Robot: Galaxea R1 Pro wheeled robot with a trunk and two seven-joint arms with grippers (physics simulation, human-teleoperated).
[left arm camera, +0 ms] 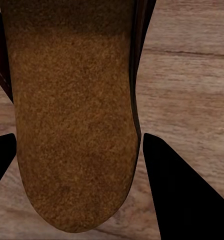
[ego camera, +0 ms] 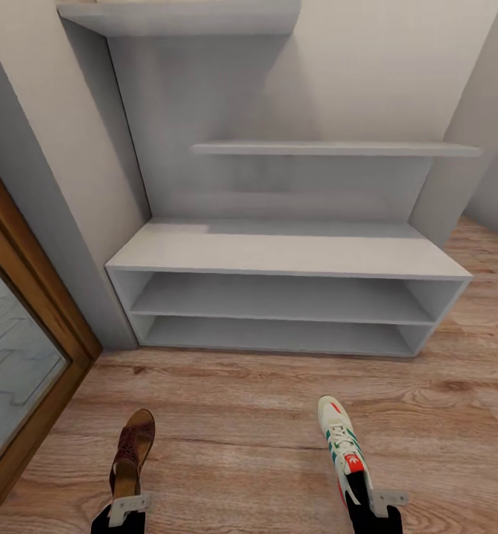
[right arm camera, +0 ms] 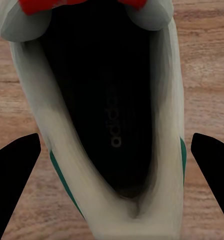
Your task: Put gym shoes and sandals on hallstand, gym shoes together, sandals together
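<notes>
Left gripper (ego camera: 128,506) clamped on sandal (ego camera: 133,452) at its heel end; right gripper (ego camera: 367,498) clamped on sneaker (ego camera: 342,445) at its heel. Both are held above the floor (ego camera: 241,437), toes forward. Rack (ego camera: 286,256) stands ahead, well apart. Risks: heel-only grips may let shoes pivot or slip; toes could catch the shelf edge.

suede-like brown sandal (left arm camera: 67,125), matt grey hallstand (ego camera: 279,256), grained wood floor (ego camera: 241,437).

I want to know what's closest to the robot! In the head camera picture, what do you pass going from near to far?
Left gripper and right gripper → sandal and gym shoe → bare corridor floor → hallstand → its floating shelf.
</notes>
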